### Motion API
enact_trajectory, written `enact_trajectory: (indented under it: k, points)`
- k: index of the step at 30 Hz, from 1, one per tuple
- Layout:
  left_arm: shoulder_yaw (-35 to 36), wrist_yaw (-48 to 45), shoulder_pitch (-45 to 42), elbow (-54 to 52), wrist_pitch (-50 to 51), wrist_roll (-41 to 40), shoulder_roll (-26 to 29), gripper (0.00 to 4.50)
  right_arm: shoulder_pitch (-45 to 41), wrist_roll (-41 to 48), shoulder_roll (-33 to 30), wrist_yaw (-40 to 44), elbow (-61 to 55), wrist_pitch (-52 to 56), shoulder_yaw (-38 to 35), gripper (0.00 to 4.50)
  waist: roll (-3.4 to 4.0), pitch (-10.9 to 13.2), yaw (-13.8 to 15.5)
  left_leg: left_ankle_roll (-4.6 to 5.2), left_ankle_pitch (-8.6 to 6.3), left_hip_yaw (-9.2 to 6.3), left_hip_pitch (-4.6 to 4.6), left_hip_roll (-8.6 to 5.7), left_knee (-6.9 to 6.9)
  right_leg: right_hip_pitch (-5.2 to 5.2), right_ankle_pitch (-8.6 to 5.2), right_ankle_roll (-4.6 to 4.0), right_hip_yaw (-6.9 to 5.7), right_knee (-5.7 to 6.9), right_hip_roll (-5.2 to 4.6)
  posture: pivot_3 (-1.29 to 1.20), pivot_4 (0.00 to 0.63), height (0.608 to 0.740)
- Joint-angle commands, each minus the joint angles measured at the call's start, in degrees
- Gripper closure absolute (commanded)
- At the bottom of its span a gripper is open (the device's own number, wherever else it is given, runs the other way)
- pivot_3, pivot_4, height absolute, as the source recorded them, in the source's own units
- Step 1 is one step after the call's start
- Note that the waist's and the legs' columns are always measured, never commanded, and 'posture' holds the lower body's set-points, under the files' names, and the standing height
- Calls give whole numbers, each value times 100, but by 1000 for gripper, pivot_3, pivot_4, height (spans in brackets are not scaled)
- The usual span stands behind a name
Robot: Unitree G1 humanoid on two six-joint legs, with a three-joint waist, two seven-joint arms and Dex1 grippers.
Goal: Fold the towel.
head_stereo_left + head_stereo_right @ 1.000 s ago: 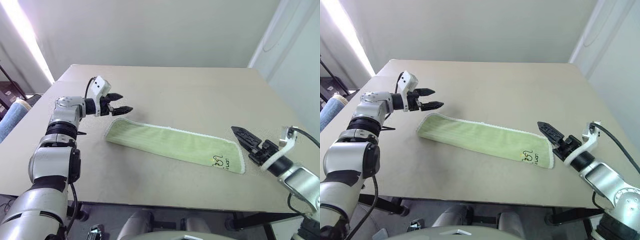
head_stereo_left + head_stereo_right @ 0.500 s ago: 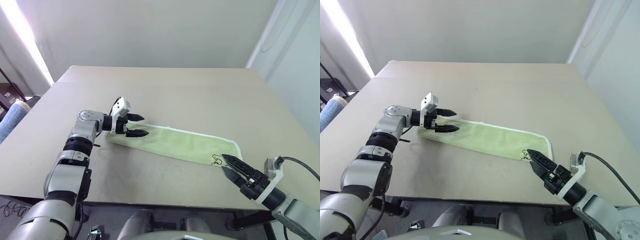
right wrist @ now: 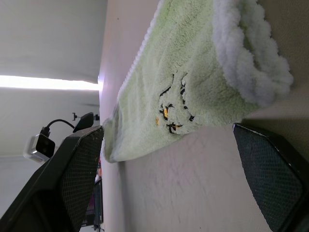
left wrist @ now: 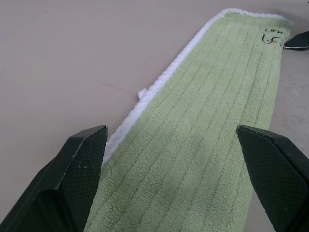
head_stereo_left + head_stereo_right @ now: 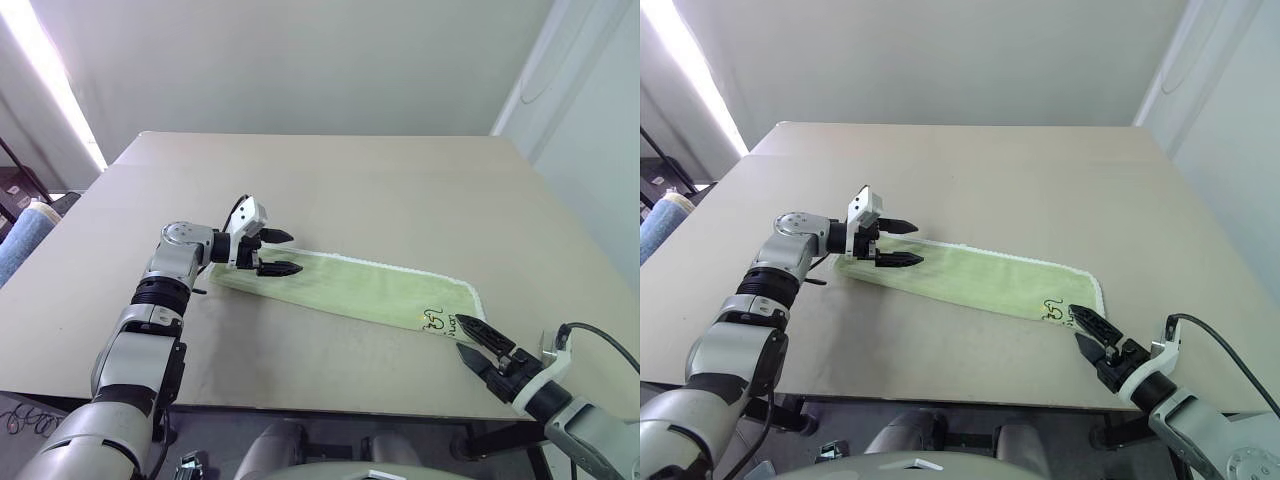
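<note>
Two hands sit at opposite ends of the towel [image 5: 350,287], both with fingers spread wide and nothing between them. The left hand [image 5: 277,252] hovers low over the towel's left end, pointing along its length toward the right; in its wrist view the two black fingers [image 4: 72,179] stand either side of the green pile, one over the white stitched edge and one over the near edge. The right hand [image 5: 472,337] reaches in from the near right, its tips just beside the towel's right corner, close to the small dark scribble [image 5: 438,322]. That mark is a black doodle with a dot of yellow; whatever it spells cannot be read. In the right wrist view the fluffy white edging [image 3: 251,58] curls thickly at the corner.

The towel lies flat as a long narrow strip, slanting across the middle of the tan counter [image 5: 380,190], lime-green terry with faint ribbing. A rolled blue fabric [image 5: 20,240] stands off the counter at far left.
</note>
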Motion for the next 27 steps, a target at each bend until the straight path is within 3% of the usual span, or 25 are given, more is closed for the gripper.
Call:
enact_trajectory:
  k: [1,18,21,24,27]
  points:
    - [-28,28,-101,-84,-97,-25,-21,0,-165,-122,80,-76,179,-169,114,28,-3,-2,-6,-2,-1,0,1,0,0,1,1,-1,0,0,0,0,0,692]
    - [22,131,-84,-75,-102,-41,25,0,-1303,-846,259,-289,640,-672,40,28,-2,-6,1,-5,-3,11,5,0,-9,-10,19,-8,18,-6,0,0,0,692]
    - [23,153,-62,-107,-108,-47,34,0,-1557,-1255,269,-251,742,-799,22,667,0,-5,6,-5,-3,12,3,0,-10,-12,20,-8,19,-9,1,0,0,692]
    - [33,178,-46,-111,-114,-52,53,0,-1659,-1490,263,-231,781,-881,-85,1777,1,-5,13,3,2,11,2,-1,-14,-17,18,-5,19,-9,1,0,0,692]
    - [43,200,-46,-104,-112,-60,65,0,-1660,-1545,249,-215,784,-856,-160,2510,1,-5,14,7,4,11,1,-1,-14,-18,17,-2,19,-9,1,0,0,692]
